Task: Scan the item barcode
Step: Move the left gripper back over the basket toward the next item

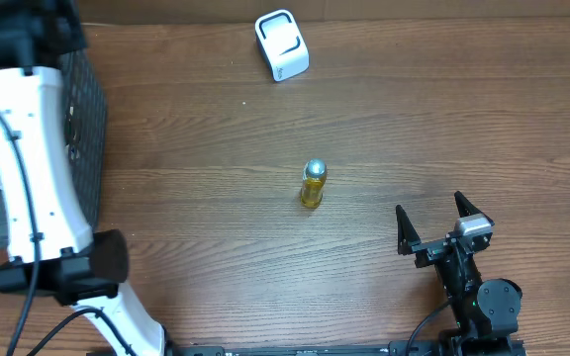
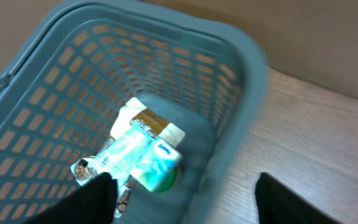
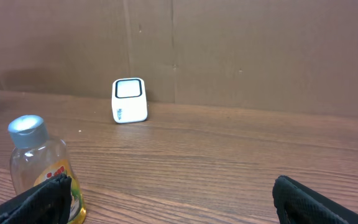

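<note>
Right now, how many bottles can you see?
1: a small silver-capped bottle stands upright mid-table. The basket at the left holds packets, so another bottle could be hidden among them.

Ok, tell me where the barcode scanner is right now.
In the overhead view the white scanner stands at the far edge of the table, just left of centre, well beyond the small bottle and apart from it.
</note>
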Motion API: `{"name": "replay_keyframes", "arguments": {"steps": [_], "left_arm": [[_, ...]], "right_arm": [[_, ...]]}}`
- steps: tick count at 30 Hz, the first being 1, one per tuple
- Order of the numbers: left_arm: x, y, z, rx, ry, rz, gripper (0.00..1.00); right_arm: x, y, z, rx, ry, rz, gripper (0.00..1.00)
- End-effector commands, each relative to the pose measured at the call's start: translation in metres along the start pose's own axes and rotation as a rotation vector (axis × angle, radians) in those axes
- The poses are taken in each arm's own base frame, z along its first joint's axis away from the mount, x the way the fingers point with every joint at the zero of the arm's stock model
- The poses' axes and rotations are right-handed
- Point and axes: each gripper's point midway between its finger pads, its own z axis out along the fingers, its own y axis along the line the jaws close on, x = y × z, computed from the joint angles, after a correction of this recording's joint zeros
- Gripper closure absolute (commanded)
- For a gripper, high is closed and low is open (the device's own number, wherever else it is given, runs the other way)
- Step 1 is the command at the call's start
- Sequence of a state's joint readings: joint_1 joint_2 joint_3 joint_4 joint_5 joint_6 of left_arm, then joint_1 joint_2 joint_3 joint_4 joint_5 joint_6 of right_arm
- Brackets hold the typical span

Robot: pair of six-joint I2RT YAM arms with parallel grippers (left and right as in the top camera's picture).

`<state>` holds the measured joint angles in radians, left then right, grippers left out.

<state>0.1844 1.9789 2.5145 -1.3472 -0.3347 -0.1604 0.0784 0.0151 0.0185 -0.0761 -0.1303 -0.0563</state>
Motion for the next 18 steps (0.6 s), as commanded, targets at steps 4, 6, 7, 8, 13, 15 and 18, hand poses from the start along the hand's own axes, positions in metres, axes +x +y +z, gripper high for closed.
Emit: {"name": "replay_keyframes", "arguments": {"steps": [4,6,7,8,13,15,18], "left_arm": [[-0.006,0.045,0.008,0.163,0.01,-0.034,0.21],[0.001,0.065,0.019,0.15,0.038,-0.049,0.2],[0.005,0.075,0.025,0.134,0.056,-0.065,0.18],[0.013,0.086,0.034,0.115,0.083,-0.083,0.18],[0.049,0.103,0.077,0.141,0.188,-0.064,0.18],[0.067,0.096,0.095,0.203,0.225,-0.019,0.17],[0.094,0.084,0.12,0.281,0.269,0.052,0.16]], "right_arm": [[0.004,-0.003,0.001,0.013,0.007,-0.003,0.0],[0.004,-0.003,0.001,0.013,0.007,-0.003,0.0],[0.004,-0.003,0.001,0.013,0.007,-0.003,0.0],[0.004,-0.003,0.001,0.013,0.007,-0.003,0.0],[0.004,-0.003,0.001,0.013,0.007,-0.003,0.0],[0.004,-0.003,0.001,0.013,0.007,-0.003,0.0],[0.004,-0.003,0.001,0.013,0.007,-0.003,0.0]]}}
